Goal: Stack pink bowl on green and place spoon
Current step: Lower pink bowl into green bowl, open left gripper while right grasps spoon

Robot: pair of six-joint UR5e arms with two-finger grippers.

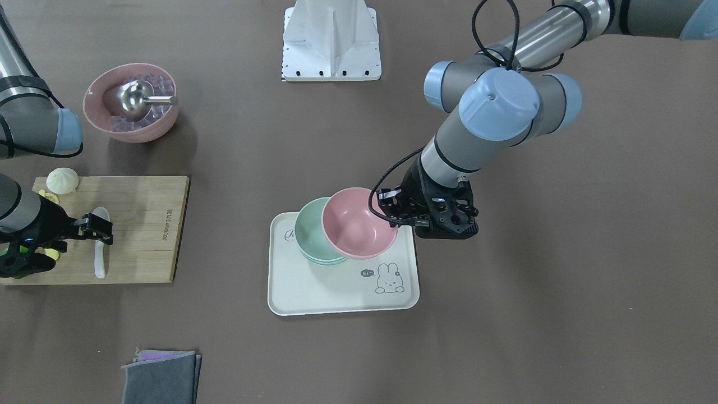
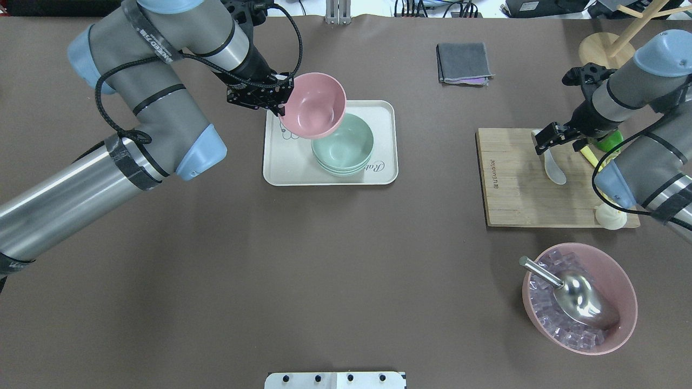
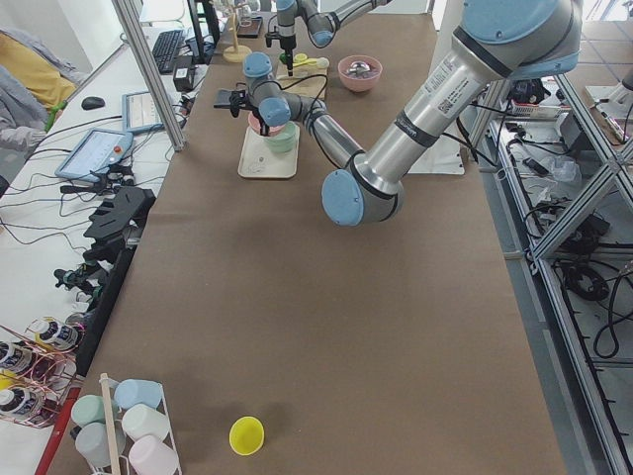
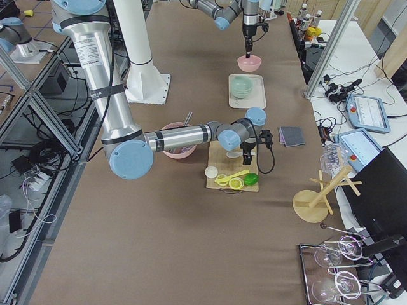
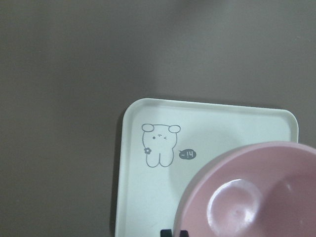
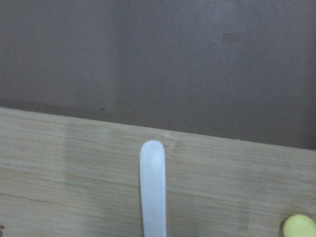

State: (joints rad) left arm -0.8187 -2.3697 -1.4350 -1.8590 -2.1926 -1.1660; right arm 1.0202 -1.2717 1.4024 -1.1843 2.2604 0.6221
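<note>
Brown counter (image 2: 346,270) fills the overhead view. Above a cream tray (image 2: 281,170), the pink bowl (image 2: 314,105) hangs tilted, its low edge over the green bowl (image 2: 346,148) that sits on the tray. The left end effector (image 2: 281,104) pinches the pink bowl's rim. Well apart, the spoon (image 2: 553,166) lies on a wooden board (image 2: 513,189) with the right end effector (image 2: 542,140) at its handle; it is open and not gripping. Only the left side view shows a yellow cup (image 3: 246,434) at the counter's other end.
</note>
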